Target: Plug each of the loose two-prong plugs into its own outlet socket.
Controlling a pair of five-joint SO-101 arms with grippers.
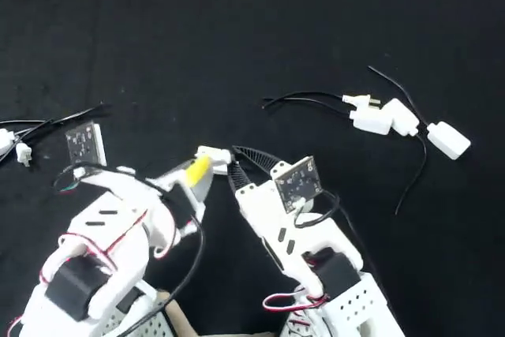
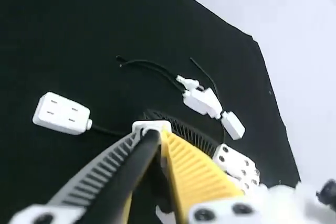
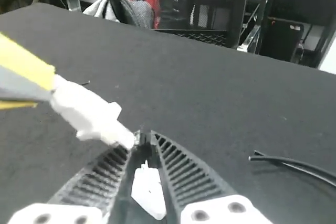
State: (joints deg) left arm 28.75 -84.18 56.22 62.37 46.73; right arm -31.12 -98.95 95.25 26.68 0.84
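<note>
My left gripper (image 1: 207,163), with one yellow and one grey finger, is shut on a white plug body (image 1: 213,155) at the table's near middle; the same plug body (image 2: 151,126) sits at its fingertips. My right gripper (image 1: 232,159), black and ribbed, meets it tip to tip. It (image 3: 143,138) is shut. The left-held plug body (image 3: 84,114) points its narrow end at those tips. A white outlet socket (image 2: 60,114) with a black cord lies on the cloth beside the left gripper (image 2: 152,132).
Several white plugs and sockets (image 1: 390,118) with black cords lie together at the right, one more block (image 1: 447,140) beyond them. Loose cords and a small white plug (image 1: 23,152) are at the left edge. The table (image 1: 237,45) is covered in black cloth.
</note>
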